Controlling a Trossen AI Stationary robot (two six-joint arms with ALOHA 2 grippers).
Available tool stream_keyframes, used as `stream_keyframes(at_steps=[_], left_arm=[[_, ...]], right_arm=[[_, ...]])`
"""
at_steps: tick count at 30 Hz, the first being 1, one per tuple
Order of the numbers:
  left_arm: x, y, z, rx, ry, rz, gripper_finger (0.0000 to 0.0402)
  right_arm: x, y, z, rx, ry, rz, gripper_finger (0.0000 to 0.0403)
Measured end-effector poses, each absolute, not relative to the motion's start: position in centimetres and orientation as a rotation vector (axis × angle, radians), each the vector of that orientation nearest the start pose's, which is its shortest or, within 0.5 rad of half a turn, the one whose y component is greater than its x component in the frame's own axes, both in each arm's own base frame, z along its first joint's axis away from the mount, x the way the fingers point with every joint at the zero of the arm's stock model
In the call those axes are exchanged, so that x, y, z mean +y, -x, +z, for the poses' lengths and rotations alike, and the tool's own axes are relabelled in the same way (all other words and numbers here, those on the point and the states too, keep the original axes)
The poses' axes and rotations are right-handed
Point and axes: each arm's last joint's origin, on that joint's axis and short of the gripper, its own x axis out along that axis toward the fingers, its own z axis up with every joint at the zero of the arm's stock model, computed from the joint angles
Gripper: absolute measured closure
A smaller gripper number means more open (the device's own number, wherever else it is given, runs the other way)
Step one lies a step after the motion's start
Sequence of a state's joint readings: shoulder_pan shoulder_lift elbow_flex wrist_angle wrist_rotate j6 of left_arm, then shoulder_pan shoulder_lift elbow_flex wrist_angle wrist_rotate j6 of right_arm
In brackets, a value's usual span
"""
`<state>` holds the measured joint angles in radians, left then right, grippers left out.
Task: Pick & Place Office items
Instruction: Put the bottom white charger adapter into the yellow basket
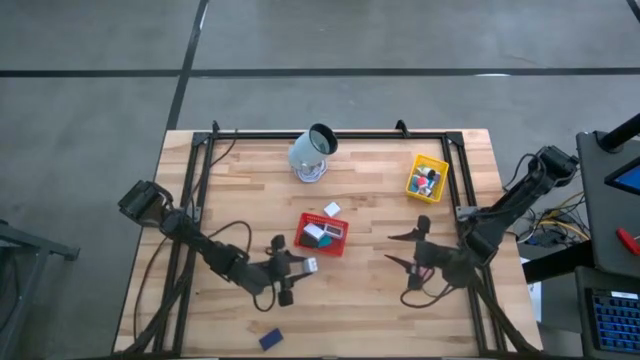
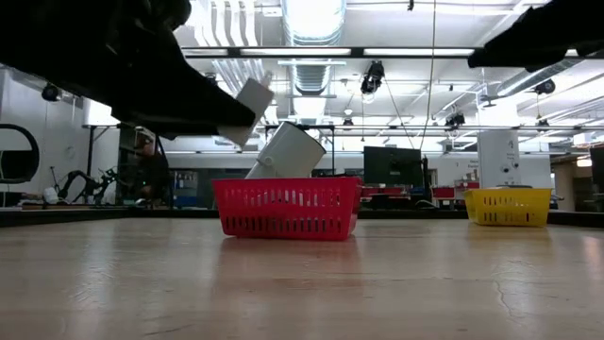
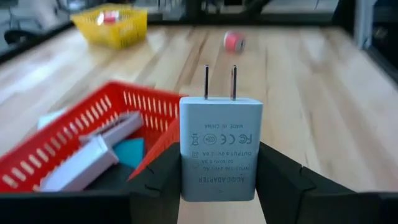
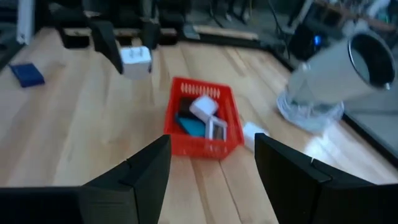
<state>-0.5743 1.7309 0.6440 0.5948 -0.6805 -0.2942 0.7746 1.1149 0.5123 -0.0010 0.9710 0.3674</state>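
A white power adapter [image 3: 221,146] with two metal prongs hangs in the air just near-left of the red mesh tray [image 1: 323,233], with my left gripper [image 1: 303,267] shut on it. The tray holds several small items, white, teal and dark. One white item [image 1: 332,209] lies on the table against the tray's far side. A dark blue item [image 1: 270,340] lies near the table's front edge. My right gripper [image 1: 403,250] stands open to the right of the red tray, with nothing between its fingers [image 4: 143,174]. My left gripper pinches the adapter's two narrow sides [image 3: 186,177] between its two fingers [image 3: 155,183], at the end away from the prongs. The fingers come from the table's left, slanting slightly down. The adapter is lifted clear of the table, its prongs [image 3: 219,82] pointing away from the gripper.
A yellow mesh tray [image 1: 427,178] with small items stands at the far right. A pale cup [image 1: 313,152] lies tipped on a coiled cord at the far middle. A small pink-red round thing [image 3: 233,41] lies on the table beyond the adapter. Bare wood lies between the trays.
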Motion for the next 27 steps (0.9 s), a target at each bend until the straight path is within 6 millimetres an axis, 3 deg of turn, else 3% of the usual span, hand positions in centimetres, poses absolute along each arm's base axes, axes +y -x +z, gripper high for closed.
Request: stream_keyframes(at_steps=[6, 17, 27], left_arm=[[-14.7, -26.2, 13.3, 0.265, -0.042, 0.092, 0.0247], [-13.3, -27.8, 14.7, 0.161, -0.132, -0.015, 0.0247], [-12.4, -28.3, 15.2, 0.103, -0.182, -0.052, 0.0247]], right_arm=[[13.2, -16.8, 20.4, 0.263, 0.15, -0.181, 0.0179], [13.6, -17.1, 21.4, 0.177, 0.208, -0.08, 0.0179], [12.8, -15.9, 19.9, 0.01, 0.179, 0.047, 0.0179]])
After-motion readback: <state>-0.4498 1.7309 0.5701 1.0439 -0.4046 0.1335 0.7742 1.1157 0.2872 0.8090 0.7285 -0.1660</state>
